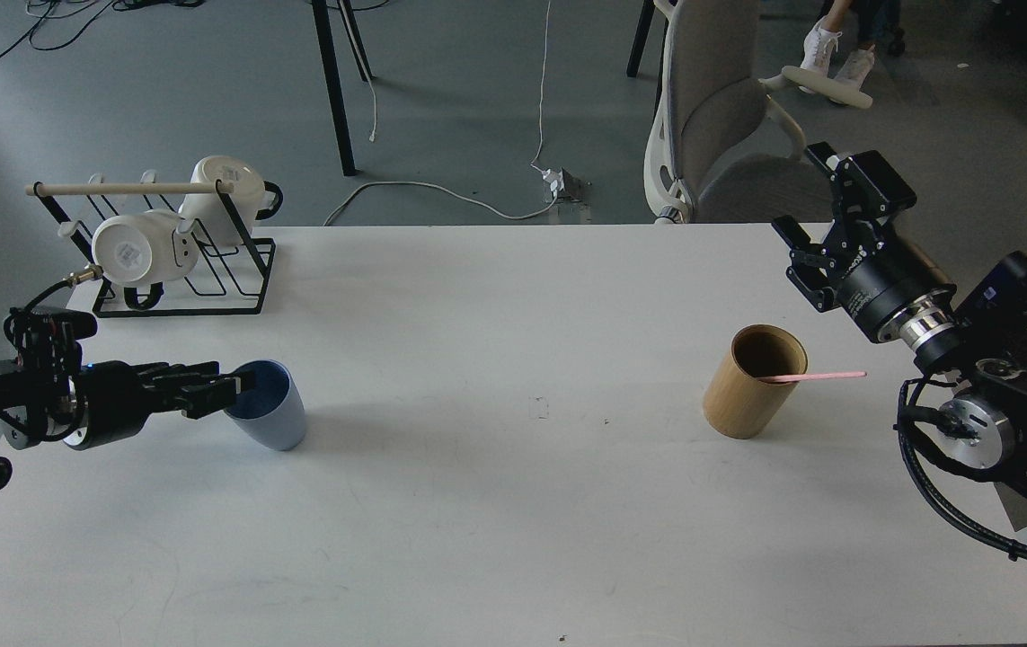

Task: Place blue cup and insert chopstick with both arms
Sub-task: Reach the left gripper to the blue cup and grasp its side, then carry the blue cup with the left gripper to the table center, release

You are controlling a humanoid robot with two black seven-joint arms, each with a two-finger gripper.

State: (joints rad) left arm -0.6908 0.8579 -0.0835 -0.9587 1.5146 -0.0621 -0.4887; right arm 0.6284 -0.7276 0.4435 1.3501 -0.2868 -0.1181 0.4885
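Note:
The blue cup (272, 415) stands upright on the left part of the white table (513, 503). My left gripper (233, 390) reaches in from the left, its fingertips at the cup's left rim; how far apart the fingers are does not show. A pale-pink chopstick (823, 375) leans in a tan wooden cylinder (747, 395) on the right, its end sticking out to the right. My right gripper (799, 192) hangs open and empty above the table's far right edge, behind and above the cylinder.
A black wire rack (181, 279) with white mugs (131, 253) stands at the table's back left corner. A grey office chair (715, 108) stands behind the table's far right edge. Cables lie on the floor beyond.

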